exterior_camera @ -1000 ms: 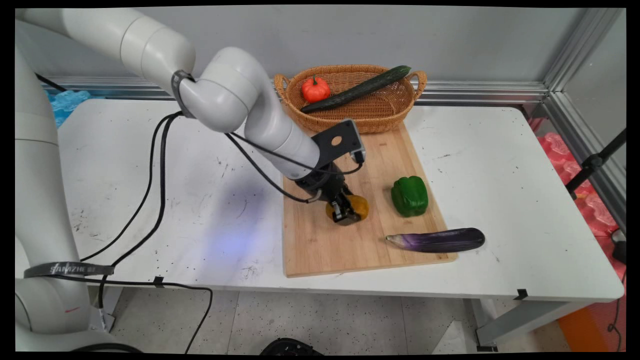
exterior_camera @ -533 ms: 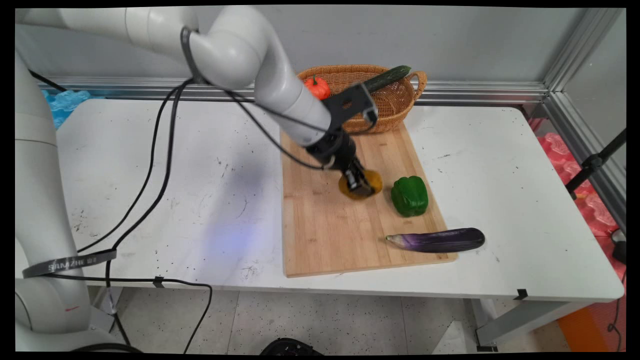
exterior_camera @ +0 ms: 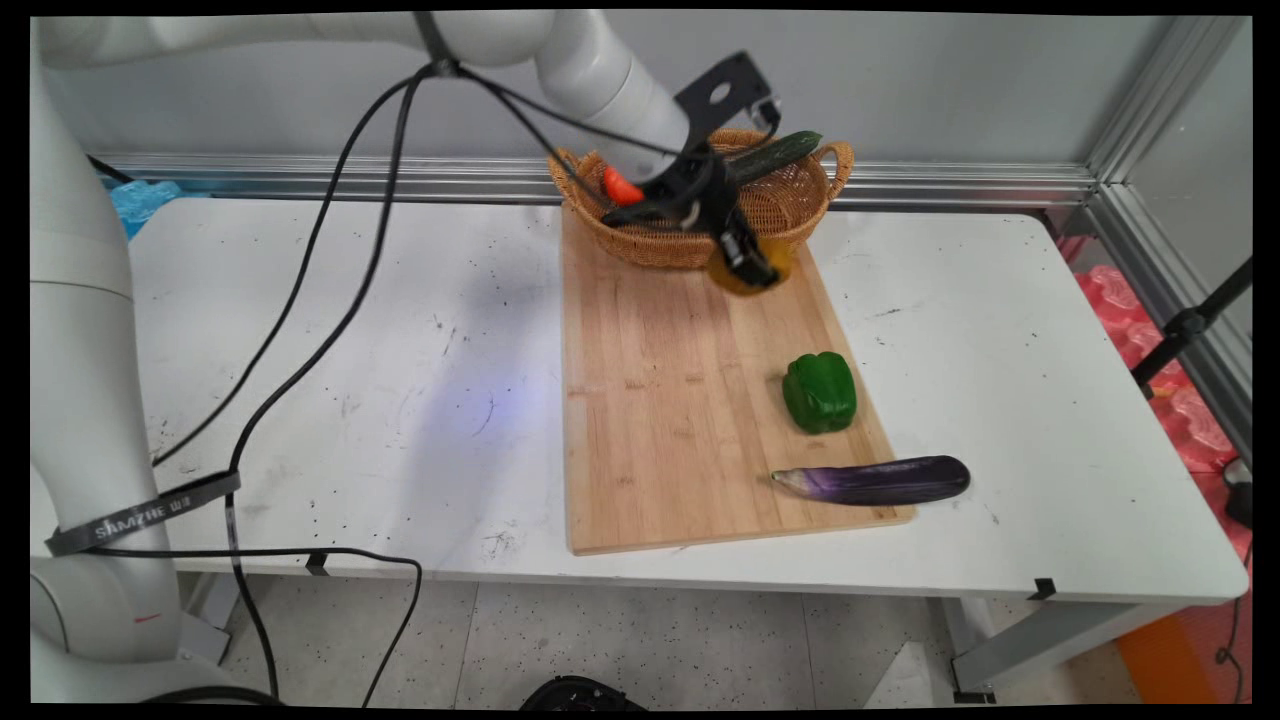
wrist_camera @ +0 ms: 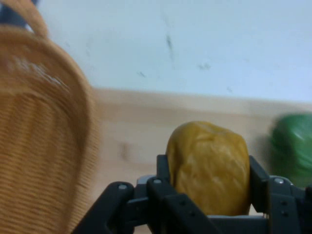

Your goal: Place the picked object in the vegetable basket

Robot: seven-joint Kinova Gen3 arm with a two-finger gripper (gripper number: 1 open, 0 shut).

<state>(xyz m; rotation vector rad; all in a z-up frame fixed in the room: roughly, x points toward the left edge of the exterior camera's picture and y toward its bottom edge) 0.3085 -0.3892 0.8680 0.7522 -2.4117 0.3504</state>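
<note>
The gripper [exterior_camera: 748, 262], clenched on a yellow-brown potato [wrist_camera: 209, 165], hangs above the cutting board [exterior_camera: 660, 400] beside the wicker basket [exterior_camera: 790, 205], whose rim it could clip, loosening the potato.

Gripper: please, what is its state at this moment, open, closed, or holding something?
Gripper: closed on the yellow-orange vegetable, held in the air beside the wicker basket.

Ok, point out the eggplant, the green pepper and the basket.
eggplant [exterior_camera: 875, 481], main view, middle of its purple body
green pepper [exterior_camera: 820, 392], main view, middle of its top
basket [exterior_camera: 640, 245], main view, front wall
</note>
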